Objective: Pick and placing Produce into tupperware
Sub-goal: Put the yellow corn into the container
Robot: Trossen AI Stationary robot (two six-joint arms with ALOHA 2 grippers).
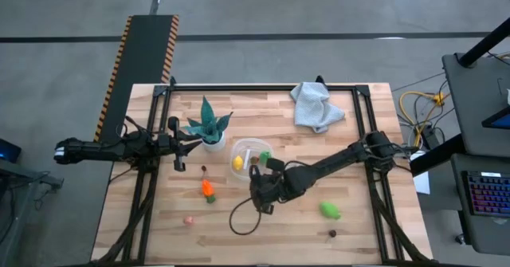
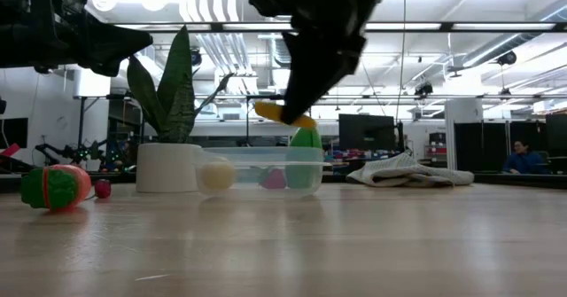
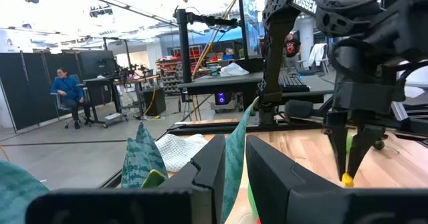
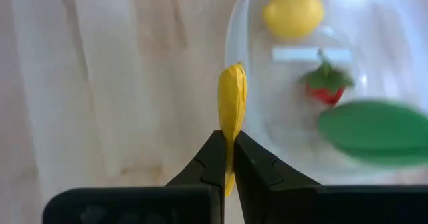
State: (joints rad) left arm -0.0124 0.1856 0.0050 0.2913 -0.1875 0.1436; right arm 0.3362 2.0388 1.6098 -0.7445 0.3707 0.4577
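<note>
My right gripper [image 1: 259, 170] hangs over the clear tupperware [image 1: 249, 155] at the table's middle, shut on a yellow produce piece [image 4: 232, 97]. In the low view that piece [image 2: 283, 113] sits just above the tub's rim [image 2: 261, 152]. A yellow lemon [image 4: 292, 11], a red strawberry [image 4: 326, 87] and a green piece [image 4: 374, 130] lie in the tub. On the table rest an orange-and-green piece [image 1: 208, 190], a pink one [image 1: 188, 219], a green one [image 1: 330, 210] and a dark one [image 1: 332, 233]. My left gripper [image 1: 179, 149] waits beside the potted plant [image 1: 209, 127], slightly open. My right gripper pinches the yellow piece between its two fingers, at one end [image 4: 231, 150]. The rest of the piece sticks out past the fingertips. The fingers come from above, pointing down. The piece is lifted clear, over the tub's rim on the side toward the table's near edge.
A pale grey cloth [image 1: 316, 105] lies at the far right. A black cable loop [image 1: 243, 217] trails on the wood near the right arm. The teal plant in its white pot [image 2: 168, 166] stands just left of the tub. A seated person [image 3: 67, 90] shows in the room beyond.
</note>
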